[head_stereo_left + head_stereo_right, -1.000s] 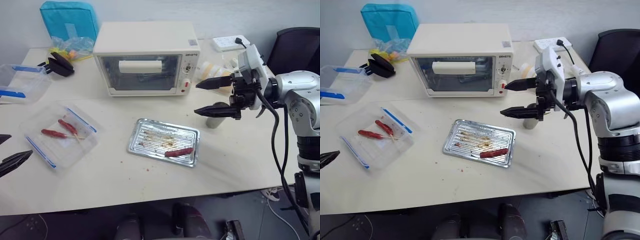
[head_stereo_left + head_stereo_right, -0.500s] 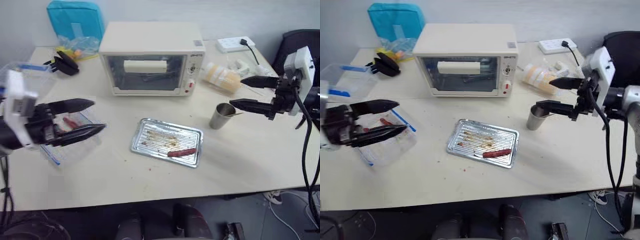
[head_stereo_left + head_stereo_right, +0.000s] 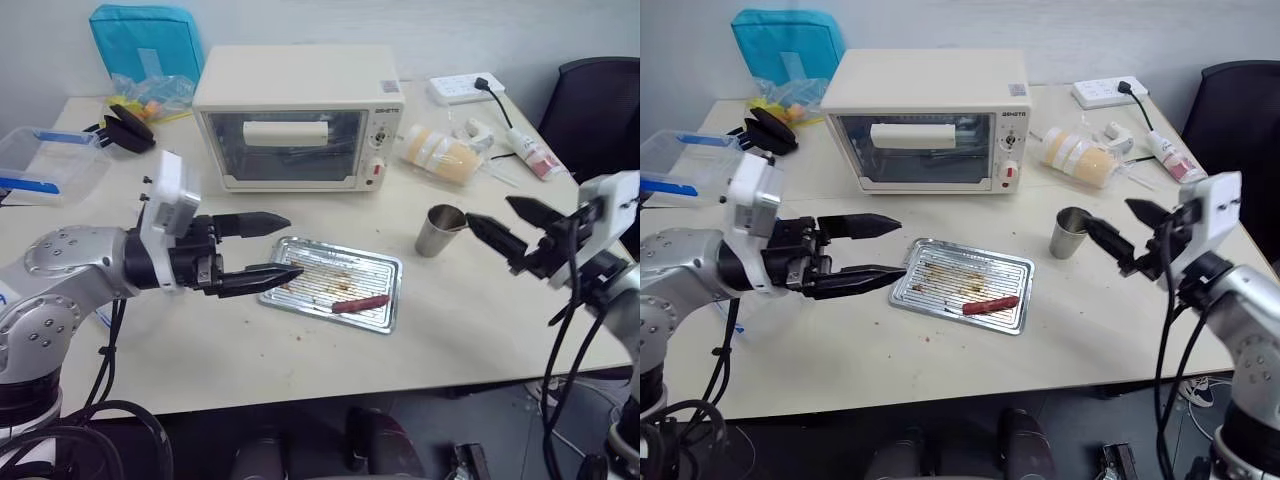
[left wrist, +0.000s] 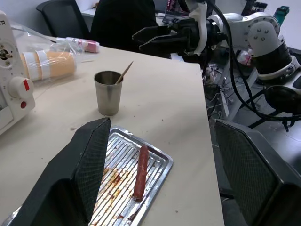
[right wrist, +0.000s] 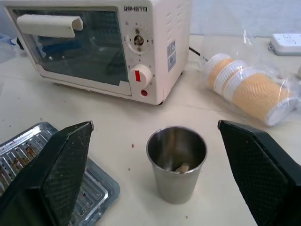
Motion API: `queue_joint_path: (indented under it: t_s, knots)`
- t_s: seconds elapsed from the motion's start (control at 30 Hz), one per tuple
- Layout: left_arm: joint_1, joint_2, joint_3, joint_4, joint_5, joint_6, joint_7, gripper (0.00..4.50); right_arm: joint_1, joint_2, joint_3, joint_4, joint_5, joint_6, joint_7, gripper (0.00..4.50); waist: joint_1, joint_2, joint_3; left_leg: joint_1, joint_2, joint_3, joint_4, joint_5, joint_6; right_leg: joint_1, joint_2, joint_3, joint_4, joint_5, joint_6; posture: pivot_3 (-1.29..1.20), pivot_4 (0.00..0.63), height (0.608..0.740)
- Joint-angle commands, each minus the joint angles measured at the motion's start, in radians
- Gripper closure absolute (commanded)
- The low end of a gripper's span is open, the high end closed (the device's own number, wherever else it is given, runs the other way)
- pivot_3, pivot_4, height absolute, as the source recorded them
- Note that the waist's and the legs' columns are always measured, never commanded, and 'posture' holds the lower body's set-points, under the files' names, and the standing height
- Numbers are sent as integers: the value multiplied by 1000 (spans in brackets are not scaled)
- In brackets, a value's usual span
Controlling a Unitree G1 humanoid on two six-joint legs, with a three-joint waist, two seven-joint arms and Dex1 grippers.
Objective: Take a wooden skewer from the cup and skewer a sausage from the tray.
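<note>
The steel cup (image 3: 440,230) stands on the table right of the silver tray (image 3: 385,275), with a wooden skewer (image 4: 124,73) leaning out of it. One reddish-brown sausage (image 3: 360,303) lies along the tray's near edge. My left gripper (image 3: 293,245) is open and points right, its tips at the tray's left end with nothing between them. My right gripper (image 3: 490,210) is open just right of the cup, pointing at it and clear of it. The right wrist view has the cup (image 5: 176,162) centred between the fingers.
A white toaster oven (image 3: 295,115) stands behind the tray. Wrapped stacked cups (image 3: 440,155) lie behind the steel cup, and a power strip (image 3: 465,87) sits at the back. A clear plastic box with blue clips (image 3: 40,165) is at the far left.
My left arm has swung in from the table's left edge to the tray. My right gripper has drawn back to the right of the cup and sunk lower. Both stay open.
</note>
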Motion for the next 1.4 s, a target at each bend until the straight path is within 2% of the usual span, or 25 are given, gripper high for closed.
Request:
queue_joint_path:
  t_s: [0.03, 0.23, 0.27, 0.33, 0.67, 0.73, 0.83, 0.97, 1.1, 1.23, 1.4]
  knots:
    - [-35, -3, -8, 8, 22, -30, -13, 792, 4, 35, 21, -21, -16, -58, -65, 88, 1, 0, 0, 0, 0, 0, 0, 0, 0, 0, 0, 0, 0, 0, 0, 0, 150, 740]
    - [-68, -7, -18, 26, 35, -33, -11, 792, -7, 120, 105, 77, -97, -171, -139, 88, 1, 0, 0, 0, 0, 0, 0, 0, 1, 0, 0, 1, 0, 0, 0, 0, 150, 740]
    - [-71, -7, -19, 26, 37, -32, -10, 792, -5, 124, 118, 88, -105, -182, -137, 247, 1, 0, 0, 0, 0, 0, 0, 0, 1, 0, 0, 1, 0, 0, 0, 0, 150, 740]
    - [-77, -5, -17, 28, 39, -31, -10, 792, -5, 130, 138, 105, -113, -205, -135, 611, 1, 0, 0, 0, 0, 0, 0, 0, 1, 0, 0, 1, 0, 1, 1, 0, 150, 740]
    - [-88, 0, -10, 40, 65, -38, -22, 792, -39, 140, 154, 175, -118, -263, -154, 3817, 1, 0, 0, 0, 0, 0, 0, 0, 1, 0, 0, 1, 0, 1, 1, 0, 150, 740]
    - [-88, 0, -11, 42, 68, -40, -24, 792, -47, 138, 150, 175, -110, -264, -157, 3817, 0, 0, 0, 0, 0, 0, 0, 0, 1, 0, 0, 1, 0, 1, 1, 0, 150, 740]
    - [-93, -3, -15, 49, 76, -44, -28, 792, -60, 137, 140, 178, -103, -264, -163, 4434, 0, 0, 0, 0, 0, 0, 0, 0, 1, 0, 0, 1, 0, 1, 1, 0, 150, 740]
    - [-92, -11, -23, 55, 89, -54, -36, 792, -84, 116, 135, 158, -88, -228, -179, 4476, 0, 0, 0, 0, 0, 0, 0, 0, 1, 0, 0, 1, 0, 1, 1, 0, 150, 740]
    - [-84, -16, -37, 57, 107, -67, -59, 792, -178, 30, 85, 123, 22, -112, -184, 4476, 0, 0, 0, 0, -1, 1, 0, 1, 2, 0, -1, 2, 0, 1, 2, 0, 150, 740]
    - [-87, -34, -63, 74, 140, -105, -89, 792, -339, -183, 45, 143, 155, 45, -121, 4476, 1, 0, 0, 0, -1, 1, 0, 1, 3, -1, -1, 1, -1, 1, 2, 0, 150, 740]
    - [-90, -66, -94, 71, 171, -143, -116, 792, -461, -382, 37, 228, 344, 232, 9, 4476, 3, 0, 0, -1, -1, 0, -1, 1, 3, 0, -1, 0, -3, 1, 2, 0, 150, 740]
